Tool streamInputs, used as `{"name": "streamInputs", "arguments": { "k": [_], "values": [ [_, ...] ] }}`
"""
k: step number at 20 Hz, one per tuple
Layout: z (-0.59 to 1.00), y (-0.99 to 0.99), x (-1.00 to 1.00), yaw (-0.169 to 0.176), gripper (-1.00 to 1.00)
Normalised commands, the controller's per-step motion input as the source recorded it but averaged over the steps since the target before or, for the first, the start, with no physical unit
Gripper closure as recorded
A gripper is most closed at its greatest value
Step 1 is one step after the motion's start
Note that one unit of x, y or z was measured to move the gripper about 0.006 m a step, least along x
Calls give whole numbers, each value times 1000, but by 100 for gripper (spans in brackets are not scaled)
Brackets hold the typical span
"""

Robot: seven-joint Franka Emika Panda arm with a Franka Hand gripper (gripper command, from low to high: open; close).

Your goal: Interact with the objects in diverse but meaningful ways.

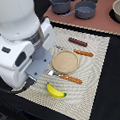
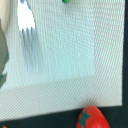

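Tomato point(image 2: 91, 119) sits just off the woven placemat point(image 2: 65, 45) edge below my wrist, beside the fork point(image 2: 27, 35), so I should centre over it before descending, though whether my fingers are apart or together I cannot tell from either view.

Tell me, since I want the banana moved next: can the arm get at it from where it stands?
Probably yes. The banana lies alone near the mat's edge, apart from the knife and plate, with nothing on it. The jaws are hidden, so their state is unknown.
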Motion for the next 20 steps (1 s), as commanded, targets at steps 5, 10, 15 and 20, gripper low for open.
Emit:
{"name": "streamInputs", "arguments": {
  "k": [5,10,15,20],
  "values": [
    [-142,-83,599,-34,-100],
    [-212,-166,505,-4,-100],
    [-178,-97,379,0,-100],
    [-96,-21,402,0,-100]
  ]
}}
